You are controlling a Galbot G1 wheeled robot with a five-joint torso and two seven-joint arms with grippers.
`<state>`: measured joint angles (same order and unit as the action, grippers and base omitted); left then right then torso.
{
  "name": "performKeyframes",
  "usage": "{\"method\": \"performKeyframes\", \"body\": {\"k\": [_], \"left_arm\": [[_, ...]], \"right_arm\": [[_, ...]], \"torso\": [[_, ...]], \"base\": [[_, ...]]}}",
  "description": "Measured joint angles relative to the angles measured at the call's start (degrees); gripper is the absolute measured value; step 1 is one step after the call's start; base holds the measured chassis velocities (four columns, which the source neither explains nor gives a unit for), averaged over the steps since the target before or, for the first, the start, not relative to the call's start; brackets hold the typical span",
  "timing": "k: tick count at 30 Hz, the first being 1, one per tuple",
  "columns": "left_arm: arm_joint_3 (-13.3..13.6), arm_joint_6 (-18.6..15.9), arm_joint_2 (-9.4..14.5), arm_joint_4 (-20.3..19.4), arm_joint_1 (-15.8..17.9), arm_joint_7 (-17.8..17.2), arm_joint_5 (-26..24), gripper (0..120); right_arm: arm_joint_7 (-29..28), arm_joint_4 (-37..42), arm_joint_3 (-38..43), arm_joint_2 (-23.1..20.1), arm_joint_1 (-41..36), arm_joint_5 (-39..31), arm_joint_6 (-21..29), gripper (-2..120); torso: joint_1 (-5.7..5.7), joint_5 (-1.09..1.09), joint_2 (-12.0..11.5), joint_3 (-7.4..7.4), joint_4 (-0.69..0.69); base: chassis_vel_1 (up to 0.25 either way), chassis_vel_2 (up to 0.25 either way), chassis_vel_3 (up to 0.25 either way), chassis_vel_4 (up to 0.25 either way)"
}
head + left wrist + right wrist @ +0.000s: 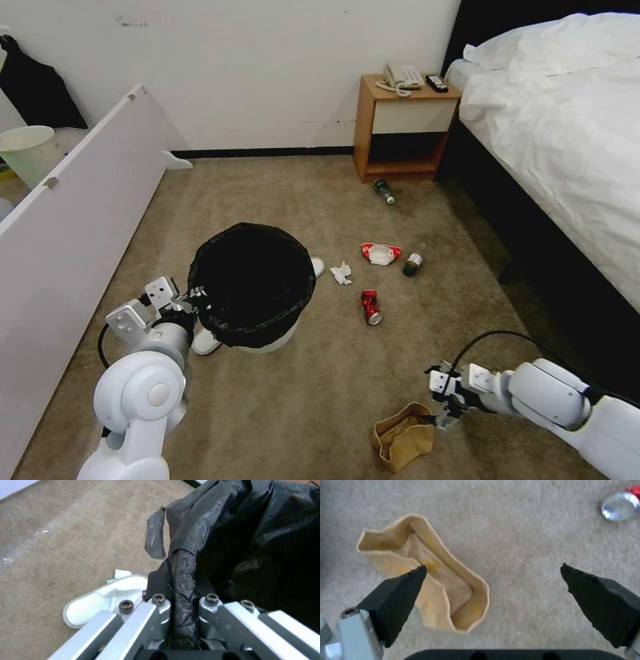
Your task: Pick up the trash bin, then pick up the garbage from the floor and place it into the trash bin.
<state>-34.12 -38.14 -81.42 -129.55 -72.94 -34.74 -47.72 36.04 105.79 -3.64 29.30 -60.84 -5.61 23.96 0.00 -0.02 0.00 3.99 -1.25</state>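
Head view puts the left gripper (pixel 193 298) at the near-left rim of the trash bin (pixel 252 287), which it holds up off the carpet (pixel 300 393) beside a white panel (pixel 73 220). From the left wrist view, its jaws are pressed together on the bag-covered rim (pixel 182 585), with a white slipper (pixel 100 602) on the floor just beside the bin.

The right gripper (pixel 445 407) hangs low beside the brown paper bag (pixel 403 437), jaws spread wide. In the right wrist view 1 fingertip (pixel 410 580) overlaps the bag's open mouth (pixel 430 580) while the other is over bare carpet, so the bag sits off-centre between them.

Other litter lies well apart from the bag: a crushed red can (pixel 371 307), a crumpled tissue (pixel 341 273), a red-white wrapper (pixel 381 253) and 2 bottles (pixel 413 264), (pixel 383 191), the farther one near the nightstand (pixel 403 127).

Risks, as a judgement: closing from this offset could catch only 1 thin wall of the bag, which may crumple or slip free. The left grip is on the rim through the liner, so moving could tilt the bin.
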Motion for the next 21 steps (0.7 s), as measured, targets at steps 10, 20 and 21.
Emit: {"method": "performKeyframes", "body": {"k": [10,20,21], "left_arm": [[-0.4,0.2,-0.2,0.2,-0.2,0.3,0.1,4],[-0.3,0.4,-0.5,0.8,-0.2,0.5,0.3,4],[-0.3,0.4,-0.5,0.9,-0.1,0.5,0.4,4]], "right_arm": [[0.2,-4.0,-6.5,3.8,4.1,-0.1,-2.9,100],[0.1,-6.2,-9.0,5.7,5.6,-0.1,-4.1,100],[0.1,-6.6,-9.3,6.0,5.7,-0.1,-4.2,100]], "torso": [[0.0,0.0,0.0,0.0,0.0],[0.0,0.02,0.0,0.0,0.0],[0.0,0.02,0.0,0.0,0.0]], "base": [[0.0,0.0,0.0,0.0],[0.0,0.0,0.0,0.0],[0.0,0.0,0.0,0.0]]}}
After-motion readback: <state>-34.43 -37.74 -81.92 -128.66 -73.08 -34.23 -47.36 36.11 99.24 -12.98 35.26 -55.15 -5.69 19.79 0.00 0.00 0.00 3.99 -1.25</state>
